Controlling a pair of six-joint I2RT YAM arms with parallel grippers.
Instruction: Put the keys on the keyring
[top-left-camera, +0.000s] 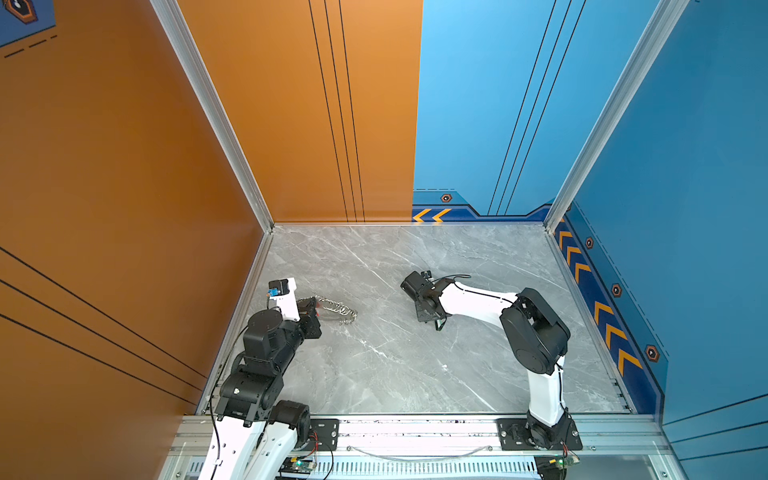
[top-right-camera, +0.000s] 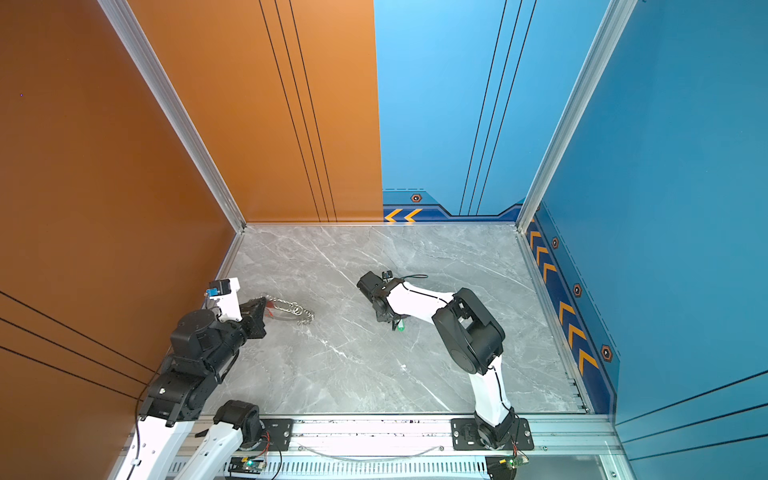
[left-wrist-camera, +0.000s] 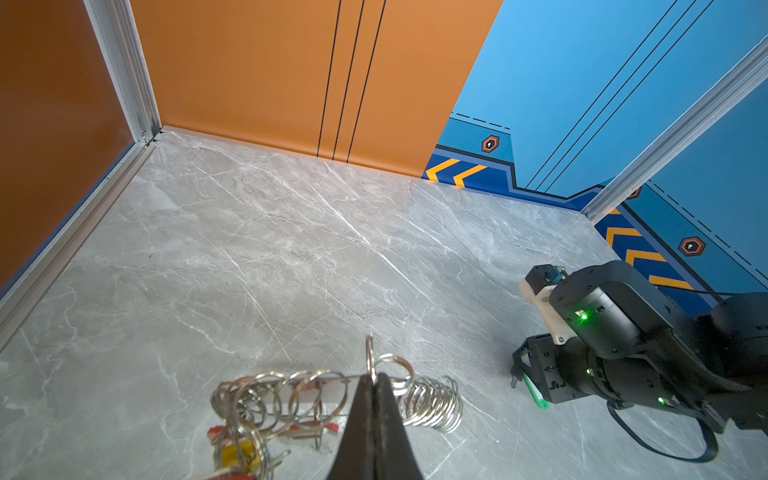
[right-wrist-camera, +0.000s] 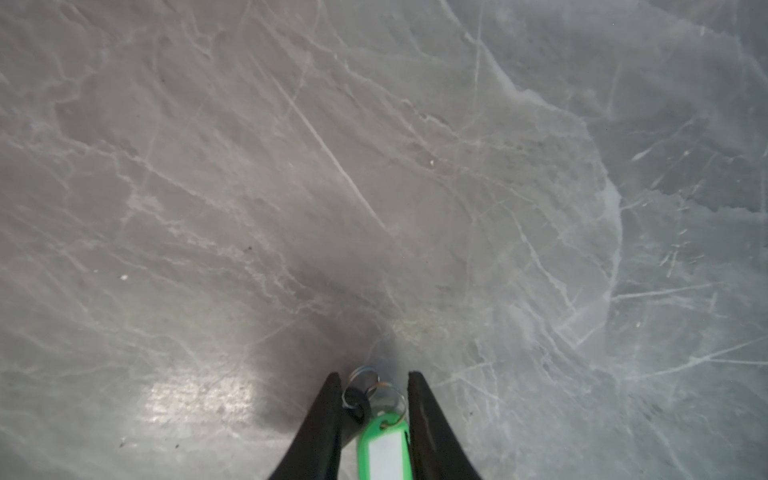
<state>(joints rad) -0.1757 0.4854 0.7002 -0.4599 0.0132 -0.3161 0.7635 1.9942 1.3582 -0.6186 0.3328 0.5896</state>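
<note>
The keyring (left-wrist-camera: 316, 395) is a row of silver wire rings along a flat strip, held up over the table's left in both top views (top-left-camera: 338, 311) (top-right-camera: 293, 309). My left gripper (left-wrist-camera: 374, 376) is shut on one ring (left-wrist-camera: 369, 357) that stands upright between its tips. Keys with red (left-wrist-camera: 218, 434) and yellow (left-wrist-camera: 239, 455) tags hang at the row's near end. My right gripper (right-wrist-camera: 372, 376), low over the table's middle (top-right-camera: 394, 323), has its jaws apart around a key with a green tag (right-wrist-camera: 384, 444) (left-wrist-camera: 536, 392). The tag touches one finger and the black key head the other.
Grey marble table (top-left-camera: 395, 365) with orange walls on the left and blue walls on the right. An aluminium rail (top-left-camera: 415, 432) with both arm bases runs along the front edge. The right arm's black wrist (left-wrist-camera: 602, 316) stands close to the right of the keyring.
</note>
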